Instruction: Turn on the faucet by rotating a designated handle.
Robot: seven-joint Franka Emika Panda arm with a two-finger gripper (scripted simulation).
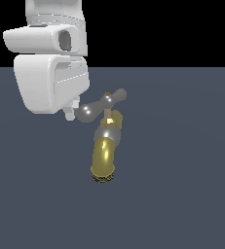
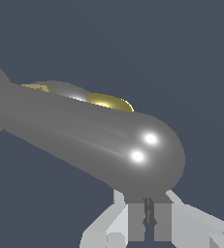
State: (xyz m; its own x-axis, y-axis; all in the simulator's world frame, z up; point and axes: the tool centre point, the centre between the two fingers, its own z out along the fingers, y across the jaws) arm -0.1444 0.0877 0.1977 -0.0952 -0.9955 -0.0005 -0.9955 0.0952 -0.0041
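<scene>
One gripper (image 2: 149,219), nearly closed, touches the handle (image 1: 103,104) bulb; no writing shows.

Exterior view looks down from in front at the faucet (image 1: 104,151); wrist view sits very close against the shared handle (image 1: 102,104).

The small faucet (image 1: 104,158) has a shiny gold spout that curves down to a rough rim. On top sits the handle (image 1: 102,104), a tilted silver bar with round ends.
</scene>
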